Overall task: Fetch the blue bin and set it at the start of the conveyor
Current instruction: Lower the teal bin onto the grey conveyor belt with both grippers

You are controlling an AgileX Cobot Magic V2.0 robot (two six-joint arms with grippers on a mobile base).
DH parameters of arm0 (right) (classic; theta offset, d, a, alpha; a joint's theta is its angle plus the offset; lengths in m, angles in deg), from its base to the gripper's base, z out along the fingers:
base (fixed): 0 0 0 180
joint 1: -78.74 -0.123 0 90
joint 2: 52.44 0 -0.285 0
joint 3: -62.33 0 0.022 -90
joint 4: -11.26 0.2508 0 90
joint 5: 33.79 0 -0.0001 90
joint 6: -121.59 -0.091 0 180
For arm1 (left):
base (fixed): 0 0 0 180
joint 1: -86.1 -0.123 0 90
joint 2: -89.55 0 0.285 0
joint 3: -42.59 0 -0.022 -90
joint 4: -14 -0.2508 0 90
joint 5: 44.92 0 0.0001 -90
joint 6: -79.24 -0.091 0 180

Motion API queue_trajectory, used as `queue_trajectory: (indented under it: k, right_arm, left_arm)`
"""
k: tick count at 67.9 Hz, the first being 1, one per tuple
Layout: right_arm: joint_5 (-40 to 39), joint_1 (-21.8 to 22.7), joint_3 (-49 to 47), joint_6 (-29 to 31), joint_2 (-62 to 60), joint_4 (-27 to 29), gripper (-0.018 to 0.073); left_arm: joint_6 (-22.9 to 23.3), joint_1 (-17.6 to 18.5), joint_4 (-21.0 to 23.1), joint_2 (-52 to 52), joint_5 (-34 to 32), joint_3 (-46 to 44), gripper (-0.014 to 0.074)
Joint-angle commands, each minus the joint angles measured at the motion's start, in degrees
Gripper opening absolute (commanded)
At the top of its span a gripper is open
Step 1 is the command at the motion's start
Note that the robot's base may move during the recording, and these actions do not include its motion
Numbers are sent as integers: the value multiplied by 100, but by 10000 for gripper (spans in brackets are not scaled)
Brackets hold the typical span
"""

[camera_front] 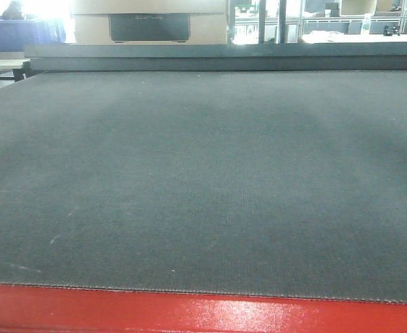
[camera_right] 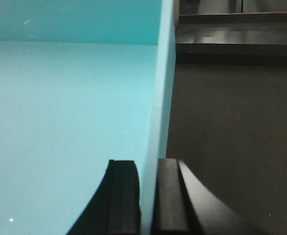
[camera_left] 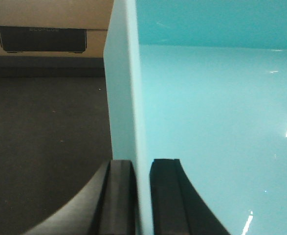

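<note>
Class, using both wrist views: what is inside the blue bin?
Only bare turquoise floor and far wall show inside the blue bin; the left gripper and right gripper cover patches beside its side walls.

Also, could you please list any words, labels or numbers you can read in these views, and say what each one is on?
Dark panel on the tan box beyond the conveyor belt: a short row of letters, too blurred to read.
Blue bin: no text visible.
The conveyor belt and its red frame: no text visible.
</note>
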Motion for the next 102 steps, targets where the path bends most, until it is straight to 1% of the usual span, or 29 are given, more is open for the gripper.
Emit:
queue_trajectory:
  k: [1,41,48,51,59,64,70,82,90,96,102]
  right_arm:
    - [-400,38,-41,65,-49,17,-153]
    - [-413,38,-41,65,-49,30,-153]
    - [-79,38,-41,65,-49,41,-153]
    - [202,38,-41,65,-49,41,-153]
    - [884,38,-20,65,32,41,-153]
    - [1214,38,102,65,134,41,-153]
    - [1163,38,464,65,220,41,-153]
    - [563,38,1408,65,534,41,-153]
    - [319,38,1913,65,768,41,-153]
    - [137,38,2196,65,956,41,-153]
    - [65,38,2295,65,1094,41,-152]
  left_arm:
    - [7,24,154,-90,-156,-57,-111]
    - [7,24,154,-90,-156,-57,-111]
    - [7,24,154,-90,-21,-57,-111]
    - [7,24,154,-90,167,-57,-111]
    - [7,24,154,-78,982,28,-111]
    - [7,24,154,-78,1042,362,-111]
    - [7,24,154,-78,777,872,-111]
    - [7,18,154,-69,-557,2242,-111]
    - [7,18,154,-69,-1143,2915,-111]
    - [7,18,183,-5,-1471,3313,-111]
    - [7,18,194,174,-1417,3380,-111]
